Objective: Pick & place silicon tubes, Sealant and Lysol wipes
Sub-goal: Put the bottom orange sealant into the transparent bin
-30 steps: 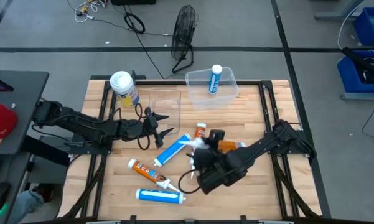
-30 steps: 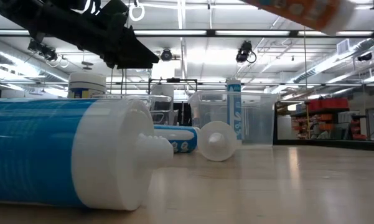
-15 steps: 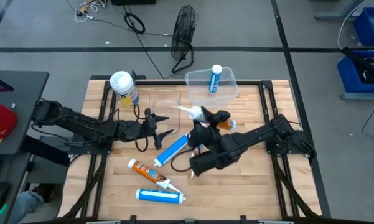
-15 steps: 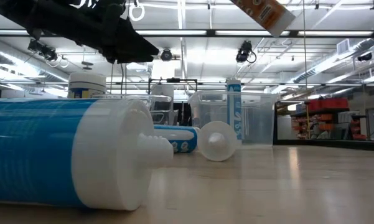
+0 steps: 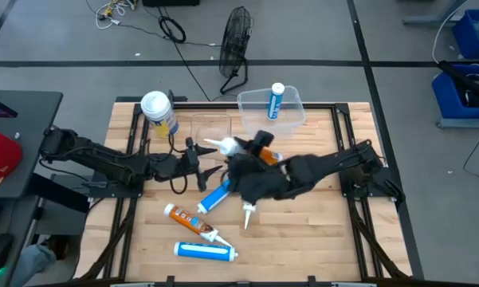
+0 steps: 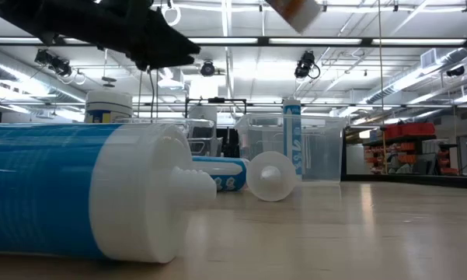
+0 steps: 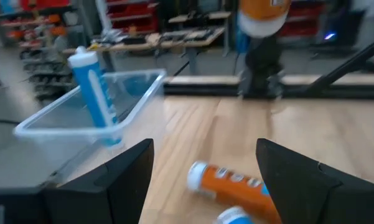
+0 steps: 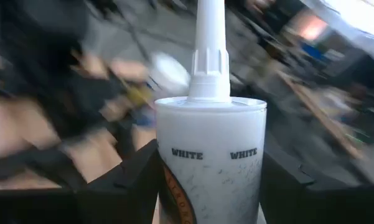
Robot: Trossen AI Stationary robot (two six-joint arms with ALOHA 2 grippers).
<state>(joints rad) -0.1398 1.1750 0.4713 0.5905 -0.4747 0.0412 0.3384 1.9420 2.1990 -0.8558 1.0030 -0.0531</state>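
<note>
My right gripper [image 5: 252, 150] is shut on an orange sealant tube [image 5: 233, 147], held high above the table's middle with its white nozzle [image 5: 213, 144] toward the left arm. Just to the left of the nozzle, my left gripper [image 5: 206, 160] stands open with nothing in it. The Lysol wipes canister [image 5: 158, 112] stands upright at the far left. One blue silicon tube [image 5: 276, 101] stands in the clear bin [image 5: 291, 118]. Another blue tube [image 5: 215, 195], a second orange tube [image 5: 188, 220] and a third blue tube [image 5: 205, 251] lie on the table. My right gripper pinches the sealant tube's round body [image 8: 169, 180] between its two fingers, one on each side. The fingers come from the table's right and lie along the tube, so the nozzle [image 8: 210, 43] sticks out ahead of them. The tube is lifted clear of the table.
A second clear container [image 5: 211, 127] stands beside the wipes canister. In the left wrist view another orange tube [image 7: 231, 182] lies on the wood ahead of the open fingers. Bare wood lies toward the near right of the table [image 5: 319, 239].
My right gripper has risen and swung toward the table's far left with the sealant tube, rolling as it went. The tube has gone from well up over the near right of the middle to higher still, its nozzle now close to my left gripper.
</note>
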